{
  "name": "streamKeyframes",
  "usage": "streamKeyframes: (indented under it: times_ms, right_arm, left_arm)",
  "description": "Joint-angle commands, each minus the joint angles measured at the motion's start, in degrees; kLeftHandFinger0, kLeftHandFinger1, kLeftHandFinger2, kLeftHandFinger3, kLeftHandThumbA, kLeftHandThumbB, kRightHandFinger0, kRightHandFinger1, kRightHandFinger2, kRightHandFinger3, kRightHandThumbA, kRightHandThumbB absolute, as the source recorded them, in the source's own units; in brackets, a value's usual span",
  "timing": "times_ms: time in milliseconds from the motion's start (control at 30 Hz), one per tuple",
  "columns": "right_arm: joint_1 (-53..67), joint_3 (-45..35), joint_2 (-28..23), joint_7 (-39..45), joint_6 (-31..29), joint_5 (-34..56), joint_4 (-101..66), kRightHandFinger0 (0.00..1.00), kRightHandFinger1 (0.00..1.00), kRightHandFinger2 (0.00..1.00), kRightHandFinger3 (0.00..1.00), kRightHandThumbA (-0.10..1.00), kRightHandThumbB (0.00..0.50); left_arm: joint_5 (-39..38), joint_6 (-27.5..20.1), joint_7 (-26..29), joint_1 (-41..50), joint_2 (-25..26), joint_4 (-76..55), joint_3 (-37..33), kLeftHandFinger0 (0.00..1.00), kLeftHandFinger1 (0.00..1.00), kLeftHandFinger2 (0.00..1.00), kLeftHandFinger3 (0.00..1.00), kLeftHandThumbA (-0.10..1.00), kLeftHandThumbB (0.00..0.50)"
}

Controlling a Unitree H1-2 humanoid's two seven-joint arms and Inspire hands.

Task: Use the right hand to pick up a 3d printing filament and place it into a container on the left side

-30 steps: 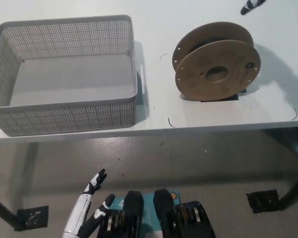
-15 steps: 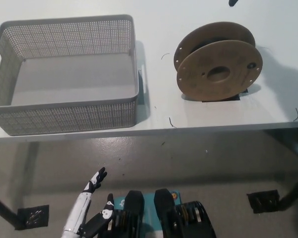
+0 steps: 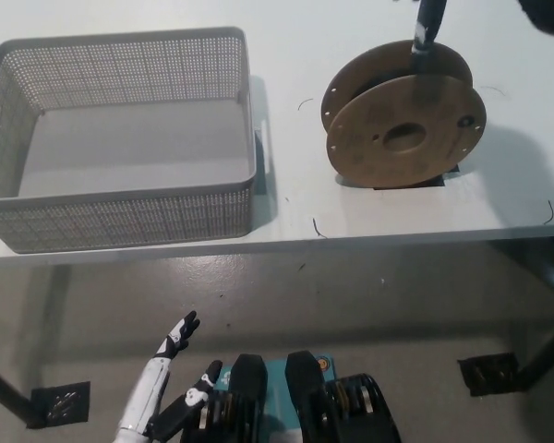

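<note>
White left hand [image 3: 162, 401] hangs low at the near left, fingers spread, holding nothing. Black right hand [image 3: 428, 26] reaches in at the far right, one finger pointing down.

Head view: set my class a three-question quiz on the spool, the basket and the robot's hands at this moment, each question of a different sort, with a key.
1. True or false: the filament spool already lies inside the grey basket.
2. Which hand reaches down over the spool's top edge? A) the white left hand B) the black right hand
3. Fill in: the basket stands to the spool's ____ on the table.

Key: 1 false, the spool stands on edge on the table, apart from the basket. 2 B; the left hand rests low, open. 3 left.
</note>
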Motion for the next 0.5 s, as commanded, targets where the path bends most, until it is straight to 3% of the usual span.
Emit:
streamKeyframes:
  times_ms: [0,167,233,300,467]
  right_arm:
    - [-1.72,-1.66,0.62,-0.86,-4.32,-0.21,2.43,1.0,1.0,1.0,1.0,1.0,0.409]
    - [0.24,-2.77,2.14,-2.29,-3.15,-0.36,5.18,1.0,1.0,1.0,1.0,1.0,0.446]
    - [0.16,-1.82,3.18,-1.0,-0.89,-1.51,6.89,1.0,1.0,1.0,1.0,1.0,0.47]
    - [0.62,-1.26,3.55,-1.46,-2.33,-2.27,7.85,1.0,1.0,1.0,1.0,1.0,0.471]
    - [2.42,1.28,5.0,-2.45,-5.84,-4.96,10.74,1.0,1.0,1.0,1.0,1.0,0.474]
  left_arm:
    - [-0.87,-2.4,1.02,-0.44,0.77,-0.05,-0.34,1.0,1.0,1.0,1.0,1.0,0.358]
    - [-2.11,-2.4,0.55,-0.43,0.82,0.2,-0.77,1.0,1.0,1.0,1.0,1.0,0.384]
    - [-3.53,-2.4,-0.06,-0.43,1.0,0.34,-0.97,1.0,1.0,1.0,1.0,1.0,0.37]
    - [-3.89,-2.4,-0.42,-0.57,0.94,0.61,-0.9,1.0,1.0,1.0,1.0,1.0,0.397]
    - [-4.19,-2.4,-0.32,-0.68,1.06,0.91,-1.35,1.0,1.0,1.0,1.0,1.0,0.41]
